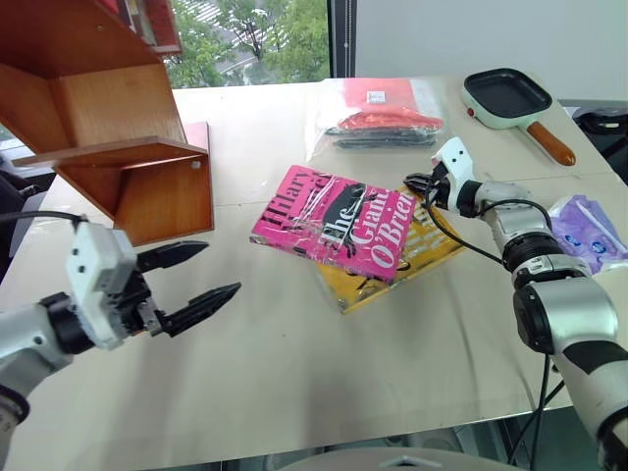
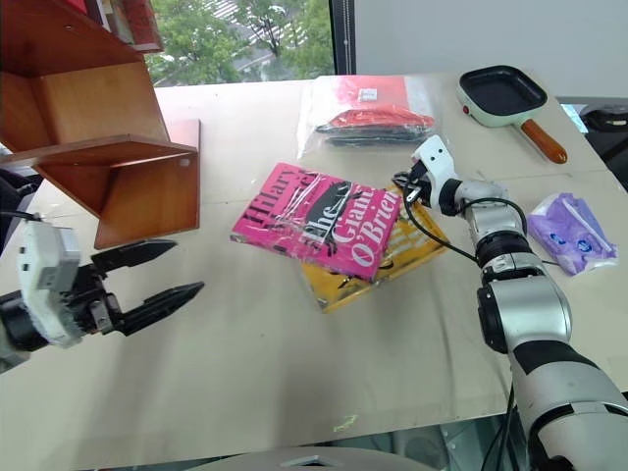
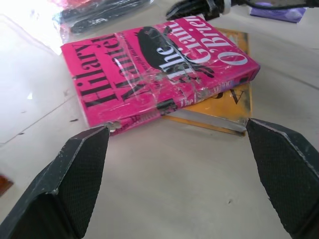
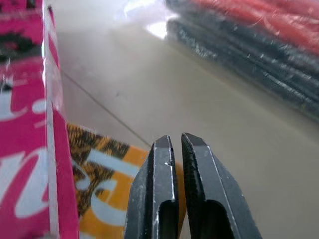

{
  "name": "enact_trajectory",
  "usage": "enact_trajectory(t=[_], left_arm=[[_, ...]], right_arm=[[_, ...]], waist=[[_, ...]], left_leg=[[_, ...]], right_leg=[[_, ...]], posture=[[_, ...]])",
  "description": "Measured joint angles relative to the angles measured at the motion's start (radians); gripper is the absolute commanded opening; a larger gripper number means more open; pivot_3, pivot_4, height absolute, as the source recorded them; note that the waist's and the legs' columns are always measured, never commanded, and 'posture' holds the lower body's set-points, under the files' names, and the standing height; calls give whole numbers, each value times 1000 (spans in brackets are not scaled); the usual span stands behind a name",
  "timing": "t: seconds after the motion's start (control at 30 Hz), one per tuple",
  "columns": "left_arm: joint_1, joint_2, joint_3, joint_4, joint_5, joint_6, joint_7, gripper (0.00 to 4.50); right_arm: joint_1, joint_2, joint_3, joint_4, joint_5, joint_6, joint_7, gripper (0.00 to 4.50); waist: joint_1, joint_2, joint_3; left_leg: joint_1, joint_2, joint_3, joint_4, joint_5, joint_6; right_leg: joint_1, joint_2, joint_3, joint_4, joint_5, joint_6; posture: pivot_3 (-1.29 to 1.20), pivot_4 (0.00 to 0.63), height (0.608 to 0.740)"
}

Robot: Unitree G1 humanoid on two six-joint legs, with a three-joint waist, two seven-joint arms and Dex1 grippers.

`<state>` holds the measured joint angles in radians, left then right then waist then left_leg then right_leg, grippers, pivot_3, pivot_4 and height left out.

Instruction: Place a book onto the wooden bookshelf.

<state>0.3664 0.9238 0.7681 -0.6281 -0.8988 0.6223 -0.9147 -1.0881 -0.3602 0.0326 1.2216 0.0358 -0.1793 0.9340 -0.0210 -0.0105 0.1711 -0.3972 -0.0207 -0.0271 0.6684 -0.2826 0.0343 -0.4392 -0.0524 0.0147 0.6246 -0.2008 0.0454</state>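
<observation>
The pink book (image 1: 334, 224), wrapped in glossy plastic, lies at a slant on a yellow book (image 1: 417, 257) in the middle of the table. The wooden bookshelf (image 1: 108, 137) stands at the far left. My left gripper (image 1: 221, 267) hovers open near the shelf's base, pointing at the pink book (image 3: 154, 64) from a distance. My right gripper (image 1: 414, 183) is shut with nothing between its fingers (image 4: 164, 164). It sits at the books' far right corner, just over the yellow book (image 4: 99, 174) and beside the pink book's edge (image 4: 25, 124).
A clear bag of red and black items (image 1: 388, 123) lies behind the books. A green frying pan (image 1: 508, 98) sits at the far right and a purple bag (image 1: 589, 231) at the right edge. The table's front edge (image 1: 294, 446) is close.
</observation>
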Motion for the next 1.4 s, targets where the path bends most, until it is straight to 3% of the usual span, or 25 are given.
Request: enact_trajectory(t=[0.33,0.53,1.03,1.4], left_arm=[[89,-50,24,-54,15,9,-16,4500],[83,-52,8,-56,32,7,-16,4500],[38,-54,-66,-33,64,5,-18,4500],[70,-64,-68,-37,72,6,-16,4500]], right_arm=[[1,10,-1,-3,2,-2,291,37],[45,-1,-1,-54,3,3,367,37],[182,-25,11,-380,59,110,452,37],[203,15,43,-436,74,151,448,37]], waist=[[-20,0,0],[-19,0,0],[-19,0,0],[-18,0,0]], left_leg=[[1,1,-2,0,1,-2],[1,0,-3,0,2,-3],[1,0,-3,0,2,-3],[2,0,-3,1,2,-3]], right_leg=[[0,0,0,3,1,-2],[0,0,0,3,2,-2],[0,0,0,4,2,-2],[0,0,0,5,2,-2]], posture=[[0,150,735],[0,150,735],[0,150,735],[0,150,735]])
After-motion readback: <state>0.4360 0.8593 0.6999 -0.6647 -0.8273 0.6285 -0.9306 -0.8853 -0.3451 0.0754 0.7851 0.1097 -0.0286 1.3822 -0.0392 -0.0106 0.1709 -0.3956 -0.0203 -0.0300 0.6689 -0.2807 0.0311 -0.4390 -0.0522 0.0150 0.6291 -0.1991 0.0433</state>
